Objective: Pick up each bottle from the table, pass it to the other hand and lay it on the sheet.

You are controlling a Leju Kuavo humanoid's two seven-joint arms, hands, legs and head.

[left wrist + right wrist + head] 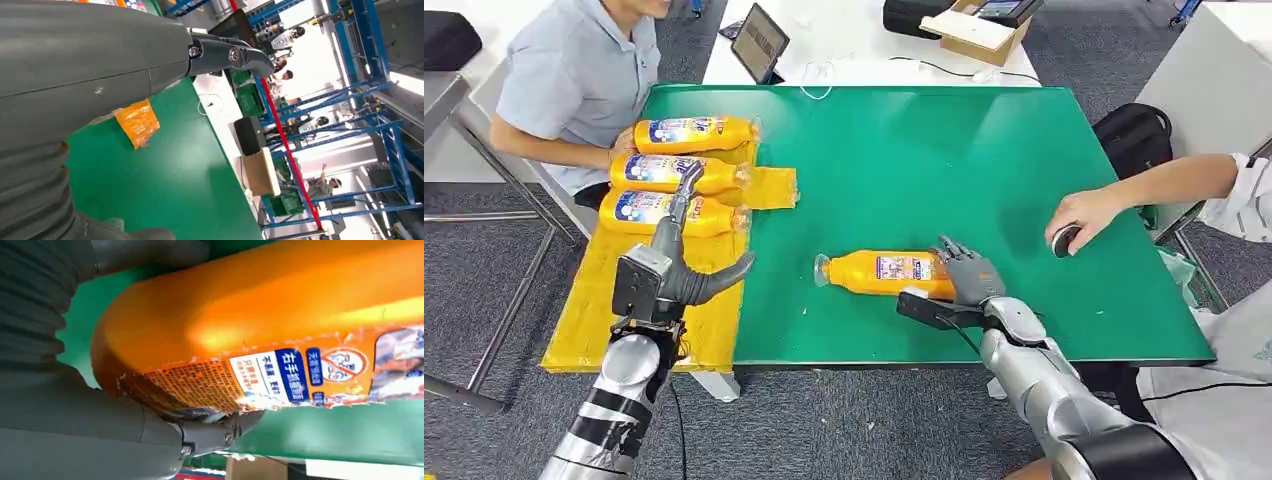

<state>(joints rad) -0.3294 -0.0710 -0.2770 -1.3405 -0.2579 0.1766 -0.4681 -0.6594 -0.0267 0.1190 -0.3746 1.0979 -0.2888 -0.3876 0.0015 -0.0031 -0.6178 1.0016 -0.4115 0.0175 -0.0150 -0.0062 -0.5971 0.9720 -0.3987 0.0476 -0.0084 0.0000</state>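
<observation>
1. We see the right hand (967, 272) at the base end of an orange bottle (894, 272) that lies on its side on the green tabletop (904, 160), near the front edge, its cap pointing toward the yellow sheet (589, 310).
2. From the right wrist view, the bottle (260, 315) sits right against the hand, thumb (210, 432) along its plain side; we cannot tell whether the fingers have closed on it.
3. Our left hand (679, 265) hovers over the sheet at the tabletop's left edge, fingers spread and holding nothing.
4. In the left wrist view a dark fingertip (240, 55) reaches out over the green surface, with a corner of the sheet (137, 122) beneath it.
5. Three bottles lie side by side on the sheet toward its far end: the far bottle (694, 133), the middle bottle (674, 172) and the near bottle (649, 210), this last partly behind the left hand's raised finger.
6. A person in a grey shirt (574, 75) sits at the far left corner, a hand by those bottles.
7. Another person's hand (1084, 215) rests on the tabletop near the right edge, on a small dark object (1064, 240).
</observation>
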